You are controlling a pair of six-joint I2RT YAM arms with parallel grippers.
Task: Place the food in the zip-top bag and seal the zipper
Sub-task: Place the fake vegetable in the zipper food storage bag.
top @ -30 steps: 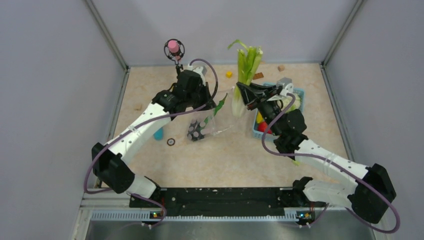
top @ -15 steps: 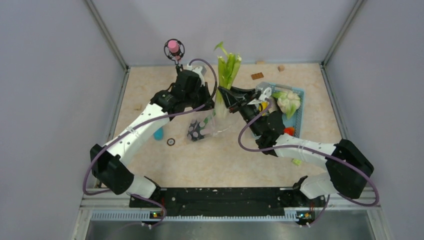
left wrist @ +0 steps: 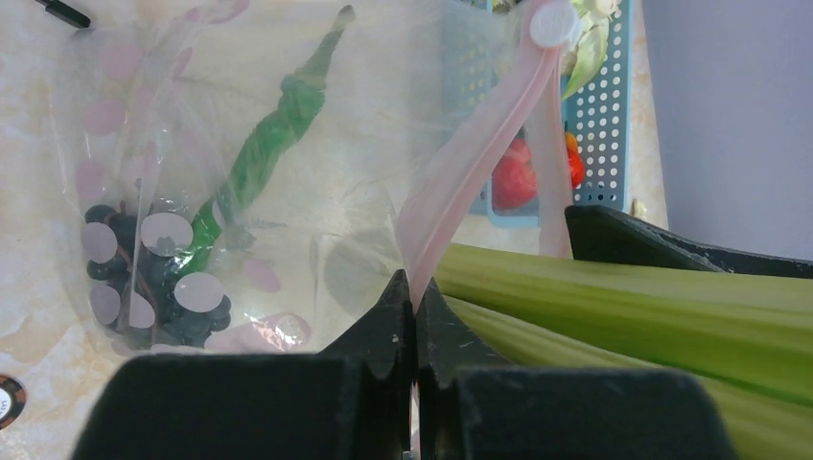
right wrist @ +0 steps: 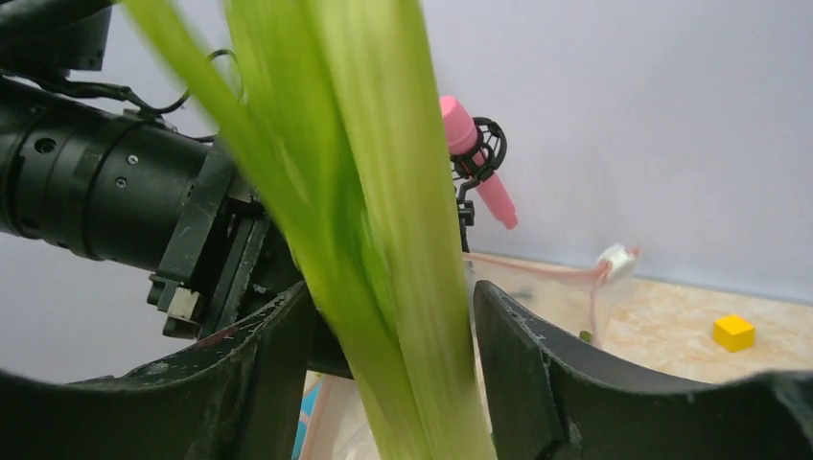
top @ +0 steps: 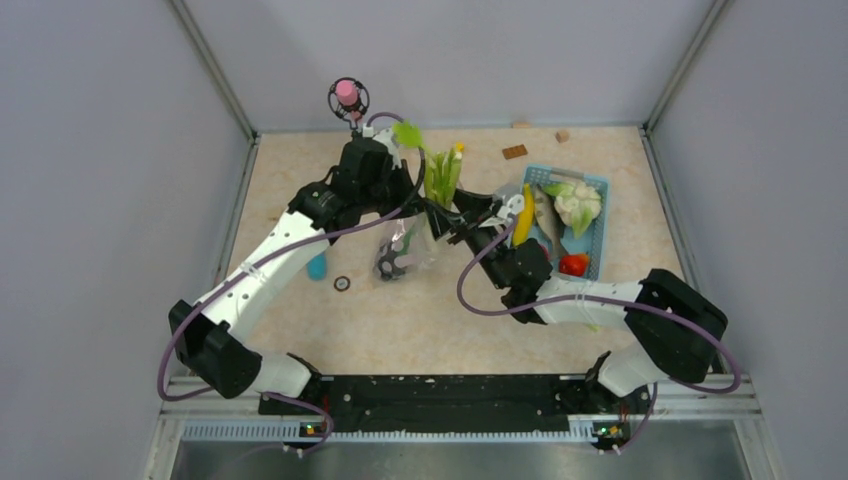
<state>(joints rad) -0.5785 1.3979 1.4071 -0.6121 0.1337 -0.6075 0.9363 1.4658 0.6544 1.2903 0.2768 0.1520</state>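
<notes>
The left gripper (left wrist: 414,287) was pinched tight on the zipper (left wrist: 470,161), lifting that pink edge so the zip-top bag (left wrist: 316,192) hung open beneath it over the table. 2 pieces of food lay inside already: the dark grape bunch (left wrist: 120,235) at the bottom and the green pod (left wrist: 273,153) slanting up the clear wall.

Just right of the pinched strip came the leafy green stalks (left wrist: 623,307), touching or nearly touching the zipper. The right gripper (right wrist: 388,326) had its 2 fingers parted around them low on the stems. From above, their long axis ran away from the arm bases, pale butt end down in the bag's mouth, leaves up by the left wrist.

That was the relation that mattered, in my judgement: the butt end was already in the opening, so the stalks needed to go further in lengthwise, butt first, past the raised strip.

Farther right, the basket (left wrist: 604,125) held the banana (top: 524,215), the cauliflower (top: 575,205) and a red fruit (top: 573,264).
</notes>
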